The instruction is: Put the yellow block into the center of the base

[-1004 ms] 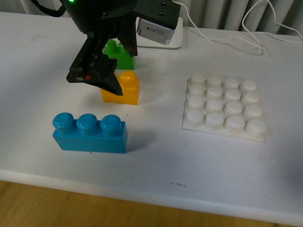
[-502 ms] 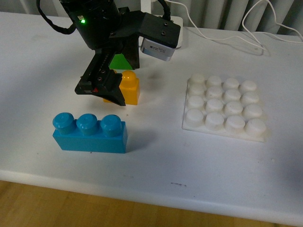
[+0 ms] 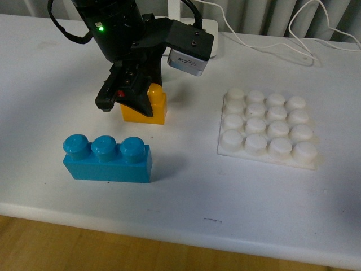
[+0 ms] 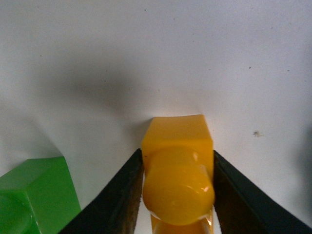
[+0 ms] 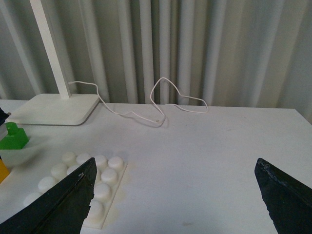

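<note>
The yellow block rests on the white table, left of the base, a white square plate with a grid of round studs. My left gripper is shut on the yellow block; in the left wrist view its black fingers press both sides of the yellow block. The arm hides part of the block in the front view. My right gripper is open and holds nothing, hanging above the table with the base off to one side of it.
A blue three-stud brick lies in front of the yellow block. A green brick sits close behind it, hidden by the arm in the front view. A white lamp foot and a thin cable lie at the back.
The left gripper has come down over the yellow block and closed on its sides. The green brick is now hidden behind the arm.
</note>
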